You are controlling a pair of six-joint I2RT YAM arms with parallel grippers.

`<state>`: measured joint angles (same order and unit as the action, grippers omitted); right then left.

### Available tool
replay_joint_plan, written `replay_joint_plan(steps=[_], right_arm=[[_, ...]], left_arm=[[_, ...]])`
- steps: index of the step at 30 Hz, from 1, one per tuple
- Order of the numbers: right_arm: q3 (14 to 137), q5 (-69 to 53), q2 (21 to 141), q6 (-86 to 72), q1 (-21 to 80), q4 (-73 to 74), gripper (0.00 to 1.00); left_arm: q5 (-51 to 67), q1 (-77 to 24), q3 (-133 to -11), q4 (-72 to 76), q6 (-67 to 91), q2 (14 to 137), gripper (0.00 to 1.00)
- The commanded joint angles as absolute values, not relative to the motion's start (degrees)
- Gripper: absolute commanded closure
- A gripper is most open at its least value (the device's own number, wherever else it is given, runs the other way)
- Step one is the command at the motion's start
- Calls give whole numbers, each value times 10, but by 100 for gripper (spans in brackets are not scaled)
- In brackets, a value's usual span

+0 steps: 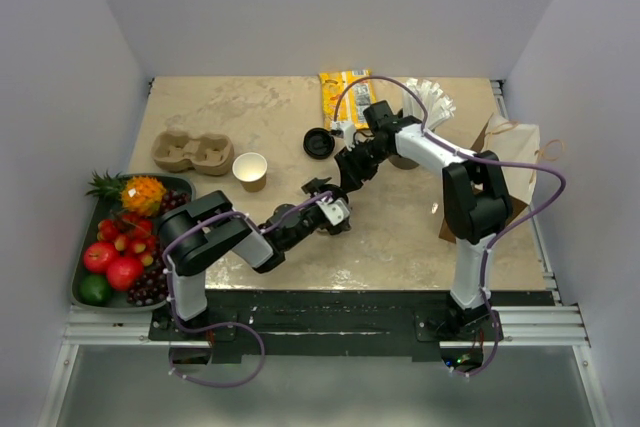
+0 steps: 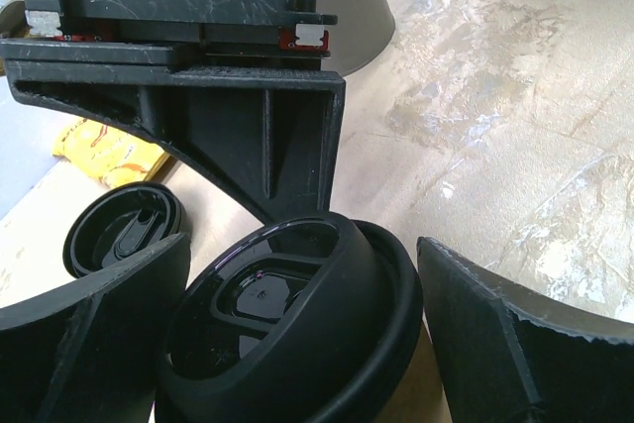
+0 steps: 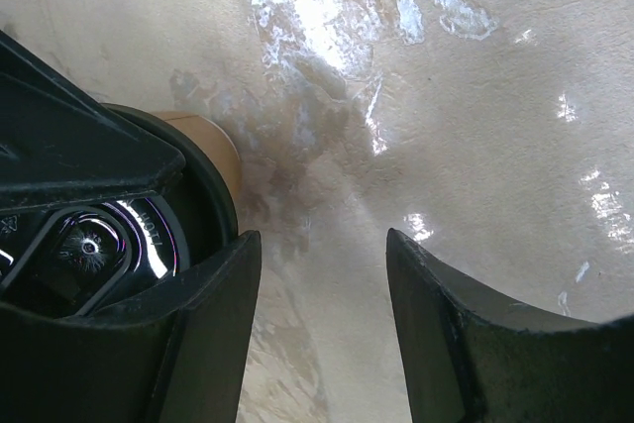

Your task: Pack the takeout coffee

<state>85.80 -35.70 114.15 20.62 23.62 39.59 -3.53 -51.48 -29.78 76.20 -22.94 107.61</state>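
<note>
In the left wrist view a kraft paper cup (image 2: 428, 375) with a black lid (image 2: 287, 329) on it stands between the fingers of my left gripper (image 2: 305, 264). The jaws are open and a gap shows between the lid and the right-hand finger (image 2: 525, 334). From above that cup is hidden under the left gripper (image 1: 335, 215). My right gripper (image 3: 322, 334) hangs open just beside it over bare table, the lid (image 3: 99, 245) at its left finger; in the top view this gripper (image 1: 350, 175) sits just behind the left one. A second cup (image 1: 250, 170) stands open without a lid. A loose black lid (image 1: 319, 142) lies behind.
The cardboard two-cup carrier (image 1: 192, 150) sits at the back left. A fruit tray (image 1: 84, 247) lies at the left edge. A yellow packet (image 1: 345, 97) and a grey cup of white straws (image 1: 428, 105) stand at the back, a brown paper bag (image 1: 512, 152) at the right.
</note>
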Motion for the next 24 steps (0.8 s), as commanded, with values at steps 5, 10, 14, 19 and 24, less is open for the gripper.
replay_joint_plan(steps=[5,10,14,19,24], right_arm=[[864,-381,1107,192,250,397,42],[858,-366,1101,185,254,381,42],[861,-355,1101,182,258,374,42],[862,-345,1101,181,264,372,42],[860,-331,1099,182,266,368,42]], left_arm=[[-42,-513,-270,1088,-192,1058,0],[-44,-522,-239,1088,-187,1026,0],[-52,-532,-224,1088,-192,1013,1],[-63,-545,-210,1088,-185,998,1],[-91,-561,-197,1088,-197,978,1]])
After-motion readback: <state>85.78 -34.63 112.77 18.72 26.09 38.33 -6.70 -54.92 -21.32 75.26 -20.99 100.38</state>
